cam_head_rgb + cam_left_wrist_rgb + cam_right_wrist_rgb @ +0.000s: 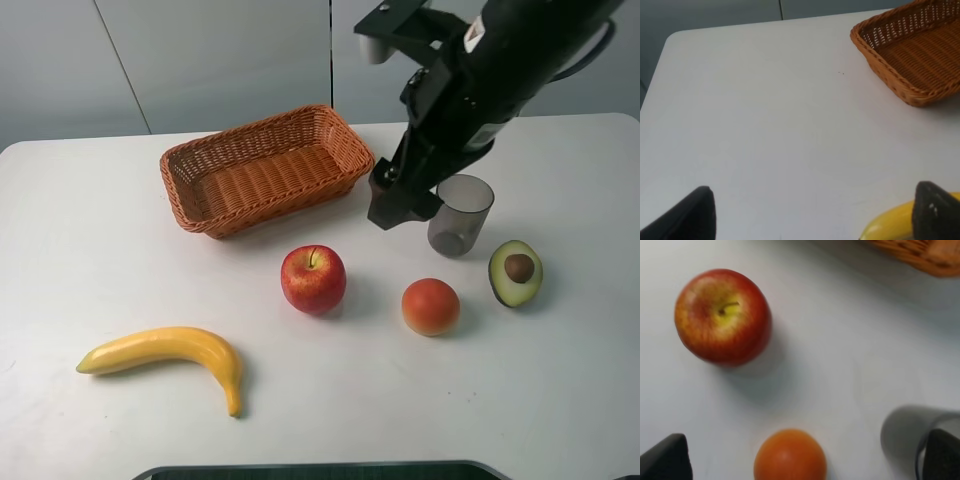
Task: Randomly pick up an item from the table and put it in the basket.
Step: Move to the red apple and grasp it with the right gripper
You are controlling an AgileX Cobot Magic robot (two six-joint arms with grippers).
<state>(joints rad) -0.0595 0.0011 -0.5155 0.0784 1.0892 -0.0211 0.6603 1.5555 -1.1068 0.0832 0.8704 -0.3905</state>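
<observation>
The red apple [313, 279] with yellowish patches stands upright on the white table [100, 250], in front of the wicker basket [262, 168]. My right gripper [400, 205] hangs open and empty above the table, between the basket and the grey cup, behind and to the right of the apple. In the right wrist view the apple [722, 315] lies off to one side of the open fingers [667, 460], and a corner of the basket [920, 252] shows. My left gripper [815, 215] is open and empty over bare table, with the basket [915, 50] ahead of it.
An orange-red round fruit [431, 306], a halved avocado [516, 272] and a grey translucent cup [460, 214] sit right of the apple. A yellow banana [170, 355] lies at the front left, well below my left gripper [935, 210]. The basket holds nothing.
</observation>
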